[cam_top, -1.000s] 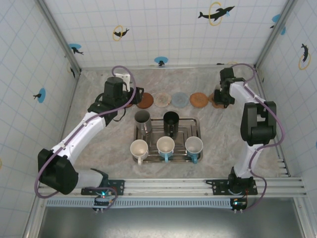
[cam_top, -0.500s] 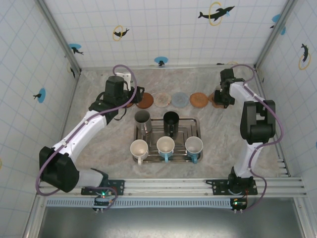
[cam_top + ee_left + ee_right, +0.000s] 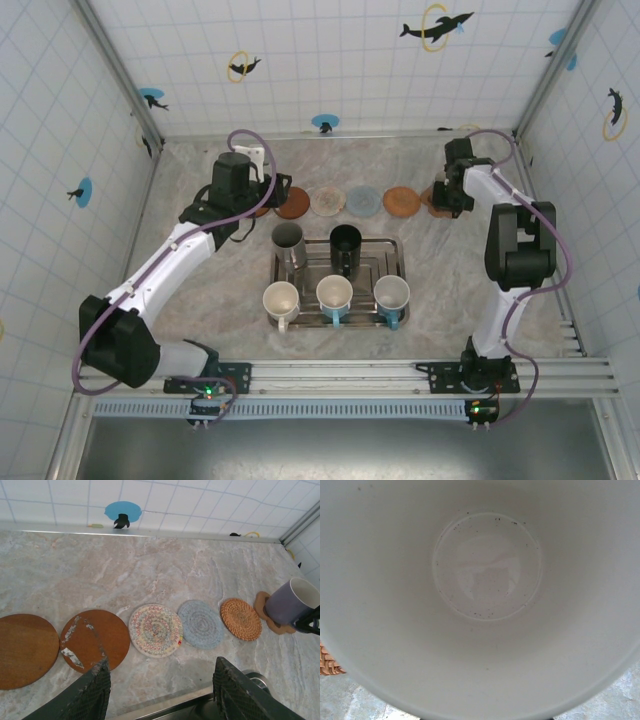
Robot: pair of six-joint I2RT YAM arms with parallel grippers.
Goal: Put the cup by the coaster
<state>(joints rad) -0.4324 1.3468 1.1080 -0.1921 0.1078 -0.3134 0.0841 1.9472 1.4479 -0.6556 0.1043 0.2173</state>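
A purple cup [image 3: 290,602] with a white inside [image 3: 485,565] stands on a brown flower-shaped coaster [image 3: 261,605] at the right end of the coaster row. My right gripper [image 3: 447,195] is shut on the cup, and one black finger [image 3: 309,623] shows at the cup's side. The right wrist view looks straight down into the cup, so the jaws are hidden there. My left gripper [image 3: 161,667] hangs open and empty above the table, just behind the tray's back edge, and stands at the row's left end [image 3: 275,193].
Several round coasters lie in a row: brown wood [image 3: 95,637], zigzag woven [image 3: 155,630], blue [image 3: 201,623], orange rattan [image 3: 241,618]. A metal tray [image 3: 395,245] holds a steel cup [image 3: 288,243], a black cup [image 3: 346,245] and three white cups.
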